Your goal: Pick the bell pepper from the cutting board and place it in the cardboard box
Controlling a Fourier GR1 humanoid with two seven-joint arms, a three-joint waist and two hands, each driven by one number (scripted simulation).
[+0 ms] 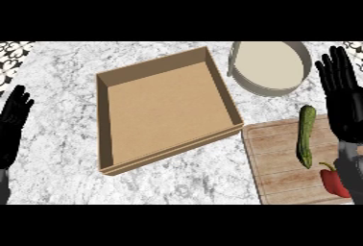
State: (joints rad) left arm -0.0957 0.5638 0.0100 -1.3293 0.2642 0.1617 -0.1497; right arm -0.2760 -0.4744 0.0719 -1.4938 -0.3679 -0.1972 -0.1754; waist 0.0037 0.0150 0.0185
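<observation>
- The bell pepper [333, 182] lies at the near right corner of the cutting board [280, 163], beside the right forearm.
- The right hand [343, 98], spread wide and holding nothing, should pull nearer and curl round it, clear of the cucumber [306, 137].
- The left hand [14, 120] rests open at the left edge.
- The cardboard box [166, 108] sits farther left.
</observation>
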